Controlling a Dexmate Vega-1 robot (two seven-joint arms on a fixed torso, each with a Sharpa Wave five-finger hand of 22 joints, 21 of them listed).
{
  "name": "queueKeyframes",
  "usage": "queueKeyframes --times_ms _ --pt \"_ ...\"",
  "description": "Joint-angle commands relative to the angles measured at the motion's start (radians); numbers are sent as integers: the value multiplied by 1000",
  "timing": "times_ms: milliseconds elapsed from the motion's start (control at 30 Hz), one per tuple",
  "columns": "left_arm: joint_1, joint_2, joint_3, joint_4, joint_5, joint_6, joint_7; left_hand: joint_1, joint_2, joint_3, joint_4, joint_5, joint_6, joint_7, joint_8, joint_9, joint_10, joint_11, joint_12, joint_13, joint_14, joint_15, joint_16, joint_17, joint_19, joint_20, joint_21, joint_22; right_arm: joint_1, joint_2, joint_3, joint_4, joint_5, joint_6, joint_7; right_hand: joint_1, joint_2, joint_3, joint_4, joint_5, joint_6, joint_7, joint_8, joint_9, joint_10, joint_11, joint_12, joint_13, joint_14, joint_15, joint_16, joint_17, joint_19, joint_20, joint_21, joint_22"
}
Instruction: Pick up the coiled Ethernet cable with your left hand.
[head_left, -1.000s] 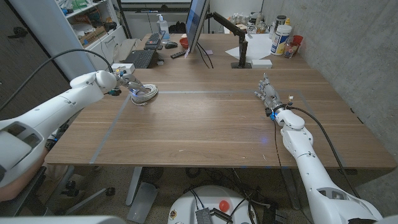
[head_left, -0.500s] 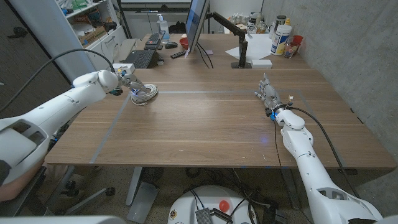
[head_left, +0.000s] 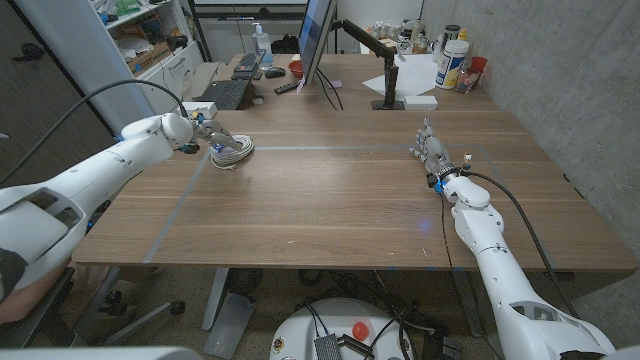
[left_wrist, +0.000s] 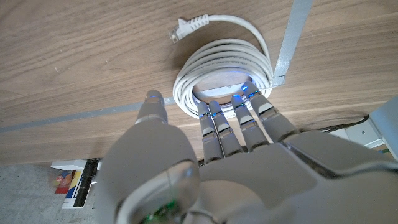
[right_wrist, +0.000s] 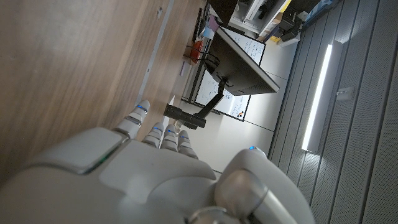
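We see the left hand (left_wrist: 249, 143) at the white cable coil (left_wrist: 225, 71) on the far left of the surface (head_left: 340, 200) — fingertips (left_wrist: 214, 112) touch its rim, fingers apart, not gripping. The right hand (head_left: 432, 153) waits at the right, fingers straight — holding nothing.

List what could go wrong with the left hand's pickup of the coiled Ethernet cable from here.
1. The left hand has its fingers at the near edge of the coiled Ethernet cable, thumb outside the coil; closing now may catch only some loops, and the rest could sag or uncoil.
2. The loose plug end sticks out beyond the coil and may drag across the table on lifting.
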Motion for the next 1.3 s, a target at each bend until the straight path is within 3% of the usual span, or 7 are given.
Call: queueKeyframes --times_ms 33,1300 --pt "-17 -16 15 40 1 -21 1 3 3 -4 -1 -3 5 0 9 4 6 -1 -1 6 9 -125 0 2 6 2 -6 3 0 1 1 -1 1 -6 1 7 6 -6 3 -4 -13 -1 6 2 -5 4 7 3 -7 4 5 2 2 8 6 4" --pt "-53 -47 54 112 23 -46 9 1 5 -8 1 -4 7 -1 10 6 11 -3 -7 11 12 -126 -2 3 6 1 -7 3 4 3 2 4 3 -8 6 10 8 -8 2 -4 -13 -1 6 2 -5 5 7 3 -7 4 5 2 2 7 6 4"
